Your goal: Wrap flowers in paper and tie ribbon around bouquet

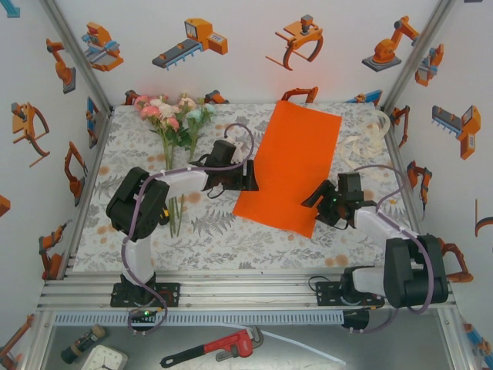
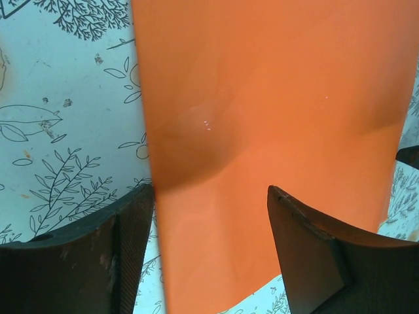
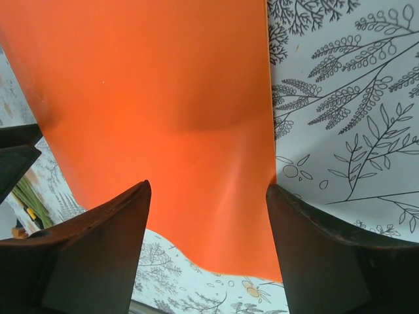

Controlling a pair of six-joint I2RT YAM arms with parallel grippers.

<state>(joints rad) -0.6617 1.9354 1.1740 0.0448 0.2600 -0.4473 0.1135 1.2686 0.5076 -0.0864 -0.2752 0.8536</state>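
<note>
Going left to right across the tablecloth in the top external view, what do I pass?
flowers → left gripper → paper → right gripper → ribbon

**Table stock, counted**
- paper (image 1: pixel 293 154): 1 orange sheet, centre of table toward 1 o'clock.
- flowers (image 1: pixel 171 116): 1 bunch, at 11 o'clock; single blooms too small to count.
- ribbon (image 1: pixel 368 137): 1 cream strip, at 2 o'clock.
- tablecloth (image 1: pixel 223 239): 1, leaf-printed.
- Arms: 2, namely left arm (image 1: pixel 146 202) and right arm (image 1: pixel 412 271).
- Grippers: 2. The left gripper (image 1: pixel 250 176) is at 9 o'clock of the sheet, the right gripper (image 1: pixel 316 196) at 4 o'clock of it. Each has 2 fingers (image 2: pixel 314 255).

**Below the near edge**
- red pipe wrench (image 1: pixel 219 348): 1, at 6 o'clock.
- small white clock (image 1: pixel 104 358): 1, at 7 o'clock.
- dark cylinder (image 1: pixel 83 344): 1, at 7 o'clock.
</note>
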